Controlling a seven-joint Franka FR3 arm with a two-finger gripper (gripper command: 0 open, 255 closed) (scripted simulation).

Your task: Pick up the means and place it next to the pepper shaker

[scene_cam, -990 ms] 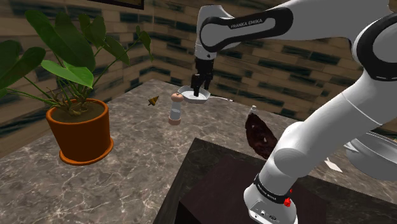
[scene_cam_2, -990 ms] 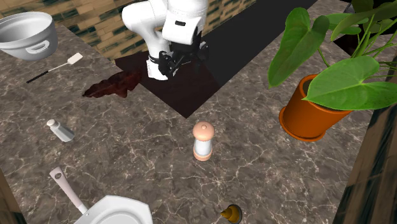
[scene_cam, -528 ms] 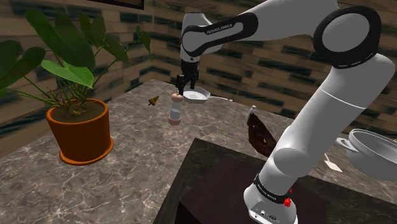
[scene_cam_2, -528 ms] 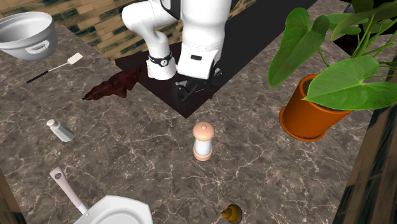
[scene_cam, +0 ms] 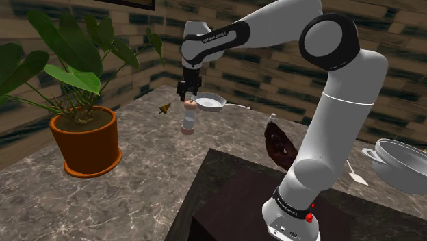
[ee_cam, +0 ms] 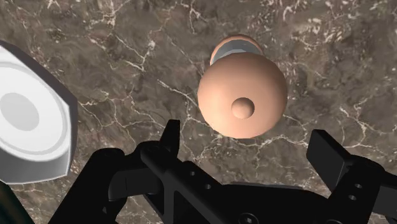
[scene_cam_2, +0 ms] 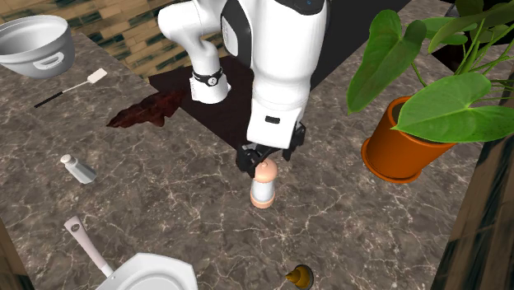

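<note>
The black two-finger tool (ee_cam: 247, 143) hovers, fingers spread, directly above the peach-knobbed white grinder (ee_cam: 242, 95) on the brown marble bench (ee_cam: 127, 63).

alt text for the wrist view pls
A peach-knobbed grinder seen from straight above on a dark marble counter, just beyond the open black jaws and not held. A white dish sits off to one side of it.

The white arm (scene_cam: 340, 120) is bent high at the elbow and stretched toward the shoulder view's upper left. The black pincer (scene_cam: 186, 90) is pointed straight down, its fingers (ee_cam: 170, 136) spread apart, with nothing clasped between them.
</note>
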